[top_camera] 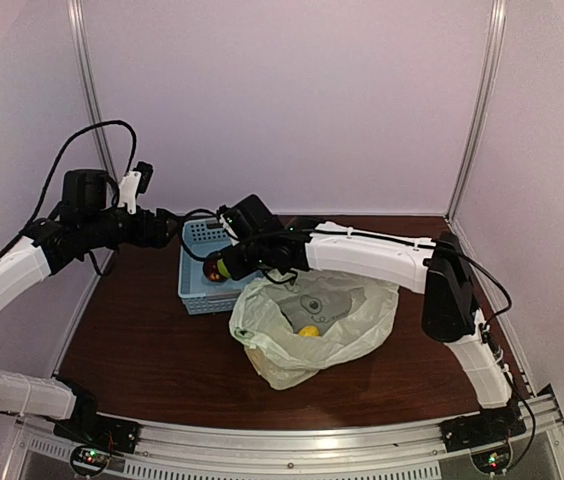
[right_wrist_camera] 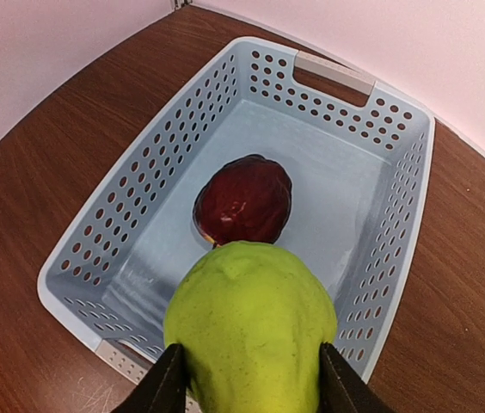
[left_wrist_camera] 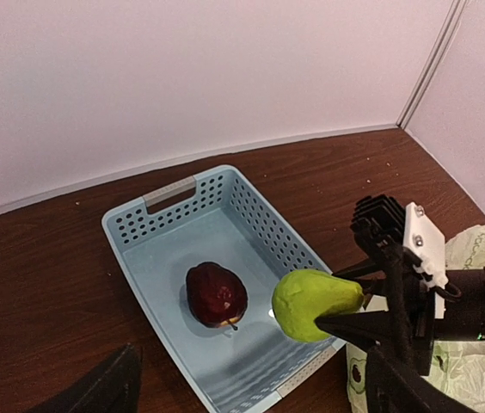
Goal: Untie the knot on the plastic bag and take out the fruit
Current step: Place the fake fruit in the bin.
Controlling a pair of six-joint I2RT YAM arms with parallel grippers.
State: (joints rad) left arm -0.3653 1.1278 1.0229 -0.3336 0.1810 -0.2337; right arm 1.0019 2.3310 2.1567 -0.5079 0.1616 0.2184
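jaws around pear point(right_wrist_camera: 251, 331); yellow fruit point(top_camera: 308, 330) overhead-only

A dark brown wood-grain tabletop point(top_camera: 142, 350) forms the floor of a small enclosure. Plain pale walls close it on three sides: the back wall point(top_camera: 282, 100) at twelve o'clock, the left wall point(top_camera: 12, 90) at nine, the right wall point(top_camera: 552, 150) at three; slim metal posts stand in the far corners, the left post point(top_camera: 89, 90) at eleven, the right post point(top_camera: 477, 110) at one; a ribbed metal rail point(top_camera: 292, 445) runs along the table's edge at six; a pale strip point(left_wrist_camera: 311, 142) lines the foot of the back wall; the light is soft and even, with a lilac-pink cast on the walls, perhaps only the camera's tint.
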